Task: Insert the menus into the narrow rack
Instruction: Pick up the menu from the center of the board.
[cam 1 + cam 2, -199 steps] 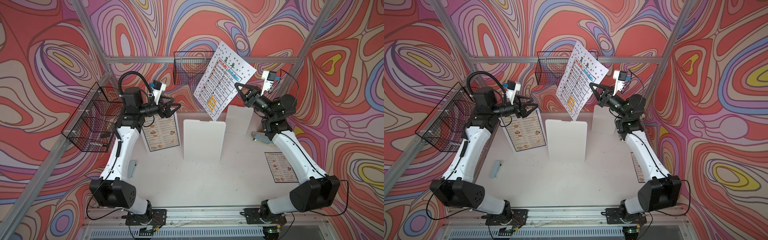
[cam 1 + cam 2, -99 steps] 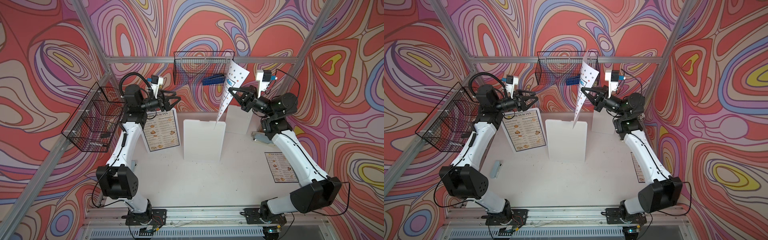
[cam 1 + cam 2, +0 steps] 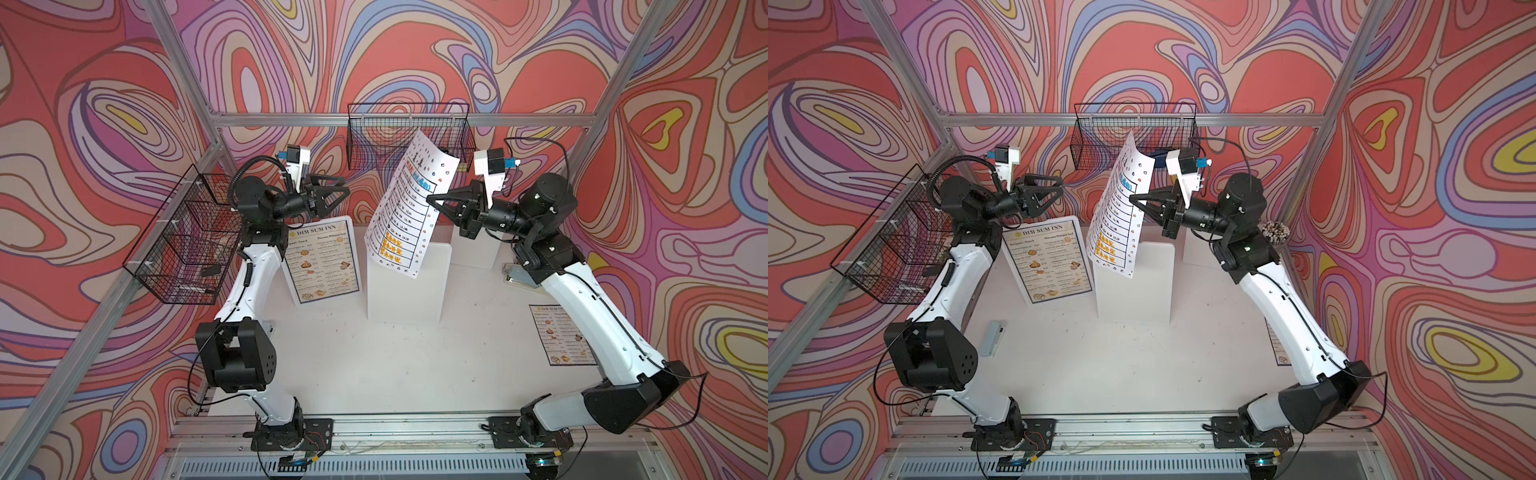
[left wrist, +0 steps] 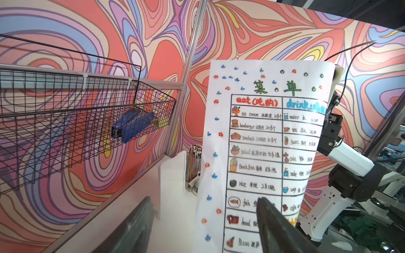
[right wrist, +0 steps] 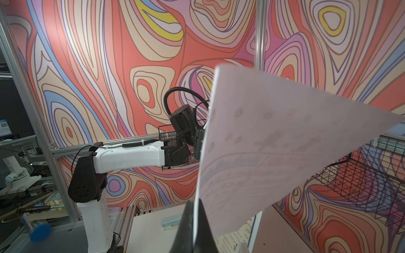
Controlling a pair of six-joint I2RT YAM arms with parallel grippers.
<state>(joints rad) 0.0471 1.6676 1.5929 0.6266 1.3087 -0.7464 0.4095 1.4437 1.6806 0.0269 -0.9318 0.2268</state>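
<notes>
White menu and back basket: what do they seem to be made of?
The white menu looks like thin matte paper: it curls at the top, and its print shows faintly through the back in the right wrist view. The back basket seems to be thin metal wire with a black coating, perhaps paint: an open grid of fine, straight rods.

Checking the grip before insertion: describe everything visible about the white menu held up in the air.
The white menu is a thin paper sheet with a hand-drawn two-column table headed eat and drink, green characters on top, and small blue and red icons dotting its border. It hangs roughly upright in the air, bowed, its top edge near the rear wire rack. Only the right gripper, shut, pinches one long edge.
</notes>
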